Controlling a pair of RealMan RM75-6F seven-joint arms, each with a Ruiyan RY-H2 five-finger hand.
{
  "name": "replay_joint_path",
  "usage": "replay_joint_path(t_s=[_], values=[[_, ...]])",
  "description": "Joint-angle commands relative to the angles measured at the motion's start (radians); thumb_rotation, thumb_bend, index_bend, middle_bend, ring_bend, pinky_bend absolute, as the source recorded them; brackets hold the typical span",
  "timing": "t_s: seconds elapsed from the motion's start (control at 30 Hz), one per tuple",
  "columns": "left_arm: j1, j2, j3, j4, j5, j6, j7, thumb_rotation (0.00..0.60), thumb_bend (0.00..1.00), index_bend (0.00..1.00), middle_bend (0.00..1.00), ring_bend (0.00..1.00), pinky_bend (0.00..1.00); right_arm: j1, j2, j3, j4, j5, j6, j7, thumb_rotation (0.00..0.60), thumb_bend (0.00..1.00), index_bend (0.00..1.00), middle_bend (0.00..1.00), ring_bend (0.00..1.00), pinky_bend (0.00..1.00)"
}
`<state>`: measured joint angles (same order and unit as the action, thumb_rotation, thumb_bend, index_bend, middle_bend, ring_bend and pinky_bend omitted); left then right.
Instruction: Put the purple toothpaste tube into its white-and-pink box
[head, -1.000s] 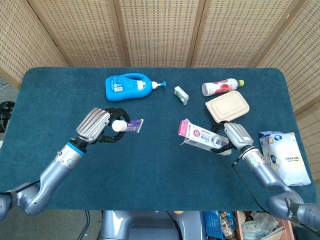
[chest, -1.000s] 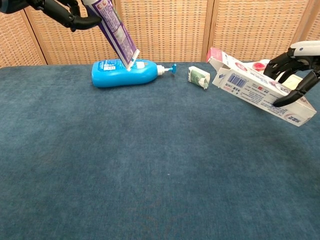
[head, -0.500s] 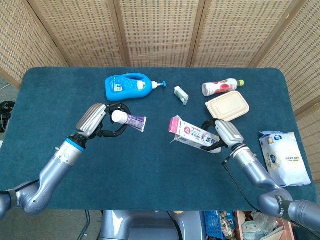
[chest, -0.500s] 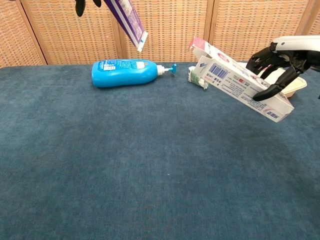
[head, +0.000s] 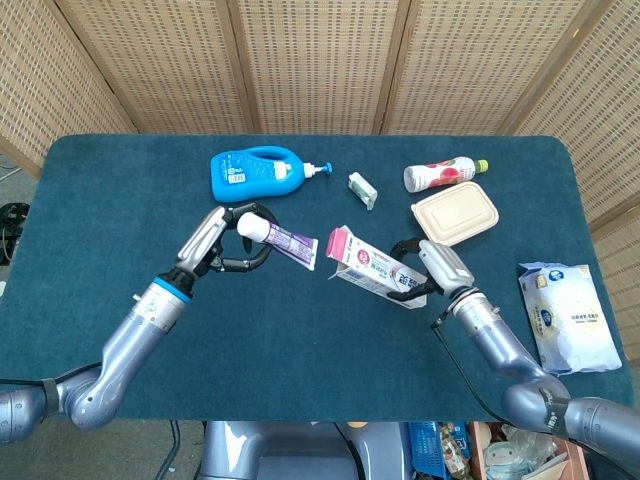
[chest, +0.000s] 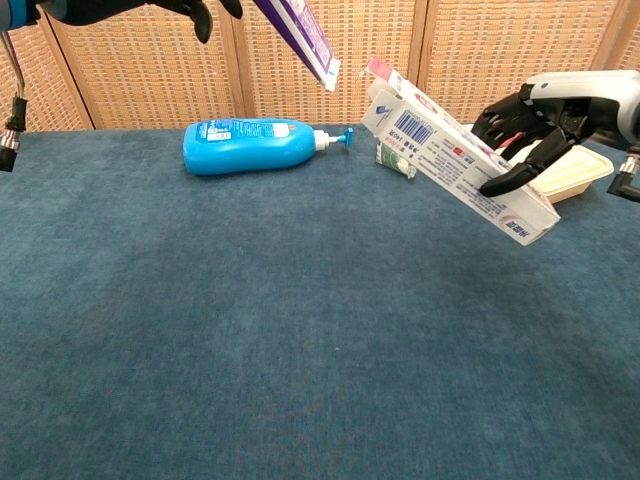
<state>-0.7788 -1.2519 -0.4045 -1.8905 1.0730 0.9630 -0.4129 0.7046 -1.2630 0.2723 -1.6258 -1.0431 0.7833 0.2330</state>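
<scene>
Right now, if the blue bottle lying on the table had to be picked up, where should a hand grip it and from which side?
Probably across the body of the blue bottle, coming from above. It lies on its side with the broad flat face up, and the pump nozzle looks too thin to grip.

I can't make out a single readable word or number in either view. The white-and-pink box (chest: 455, 165) shows me a barcode on its side panel in the chest view, with digits too small to read, and red-and-blue lettering near its lower end that stays a blur. The purple toothpaste tube (head: 288, 241), the blue detergent bottle (head: 252, 173) with its white label, and the wipes packet (head: 571, 314) all carry print I can't resolve.
</scene>
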Motion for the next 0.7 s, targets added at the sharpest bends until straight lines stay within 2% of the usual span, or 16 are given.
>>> replay_joint_path(t_s=[0.03, 0.43, 0.7], values=[[-0.004, -0.007, 0.002, 0.001, -0.008, -0.005, 0.009, 0.6, 0.41, 0.66, 0.46, 0.47, 0.59, 0.001, -0.004, 0.002, 0.0, 0.006, 0.002, -0.002, 0.6, 0.27, 0.47, 0.52, 0.25, 0.22], [0.005, -0.013, 0.014, 0.024, -0.013, -0.003, 0.031, 0.6, 0.42, 0.66, 0.46, 0.47, 0.59, 0.002, 0.003, 0.007, 0.0, 0.011, -0.011, 0.014, 0.6, 0.27, 0.48, 0.52, 0.25, 0.22], [-0.011, -0.065, 0.007, 0.047, -0.027, -0.012, 0.014, 0.6, 0.42, 0.66, 0.46, 0.47, 0.59, 0.002, 0.01, 0.01, -0.027, 0.0, -0.012, 0.023, 0.6, 0.27, 0.48, 0.52, 0.25, 0.22]])
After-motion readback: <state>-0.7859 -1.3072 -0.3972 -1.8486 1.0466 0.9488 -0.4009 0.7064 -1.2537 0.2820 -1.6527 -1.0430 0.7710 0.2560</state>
